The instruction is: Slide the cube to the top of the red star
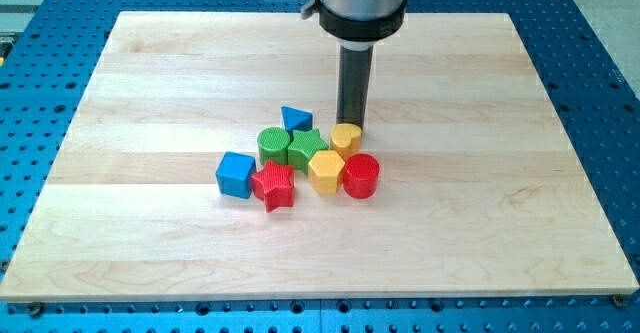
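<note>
The blue cube sits at the left end of a tight cluster, touching the left side of the red star. My tip is down at the cluster's upper right, right behind a small yellow block, well to the right of the cube and star. Above the star stand a green cylinder and a green star.
A blue triangular block lies at the cluster's top. A yellow hexagon block and a red cylinder sit to the right of the red star. The wooden board rests on a blue perforated table.
</note>
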Tool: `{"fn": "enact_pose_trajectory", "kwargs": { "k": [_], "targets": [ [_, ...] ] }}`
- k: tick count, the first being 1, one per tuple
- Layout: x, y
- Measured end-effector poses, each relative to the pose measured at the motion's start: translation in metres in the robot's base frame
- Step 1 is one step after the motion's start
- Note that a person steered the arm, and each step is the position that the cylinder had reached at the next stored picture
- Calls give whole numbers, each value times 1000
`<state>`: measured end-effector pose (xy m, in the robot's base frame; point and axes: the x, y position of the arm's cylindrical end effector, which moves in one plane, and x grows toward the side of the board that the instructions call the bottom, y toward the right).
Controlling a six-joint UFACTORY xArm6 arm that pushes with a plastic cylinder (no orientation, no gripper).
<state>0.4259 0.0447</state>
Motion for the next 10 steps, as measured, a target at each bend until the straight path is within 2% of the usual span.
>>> {"fn": "enact_pose_trajectory", "kwargs": {
  "k": [1, 2, 3, 4, 5, 6, 7, 9, 10],
  "targets": [
    [14, 12],
    [3, 19],
    [-45, -34],
    [-40, -117],
    [-6, -179],
    [89, -202],
    [117, -186],
    [46, -134],
    [31, -120]
  ]
}}
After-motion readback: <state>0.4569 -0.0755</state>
